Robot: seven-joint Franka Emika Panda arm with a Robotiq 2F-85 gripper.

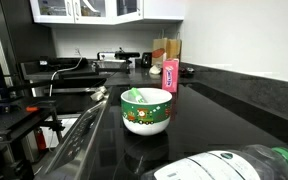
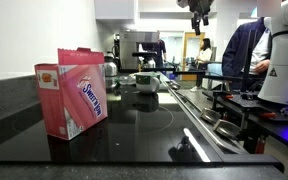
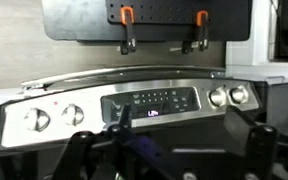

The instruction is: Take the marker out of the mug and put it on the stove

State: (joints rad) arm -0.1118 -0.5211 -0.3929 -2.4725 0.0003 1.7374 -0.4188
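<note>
A slim bright-green marker (image 1: 135, 96) is seen leaning inside a festive white mug (image 1: 148, 116), which stands on the glossy black stove (image 2: 149, 120). The jaws are held high above, spread apart and empty (judged from the wrist view). The marker is judged light, stiff and smooth. It is best pinched across its exposed upper end and lifted straight, so the mug is not tipped.

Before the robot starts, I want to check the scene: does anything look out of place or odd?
A green marker stands in the mug, which sits on the black stove, an odd place for both. Near the camera, a clear bottle with a green cap lies on its side. Nothing looks spilled or broken.
</note>
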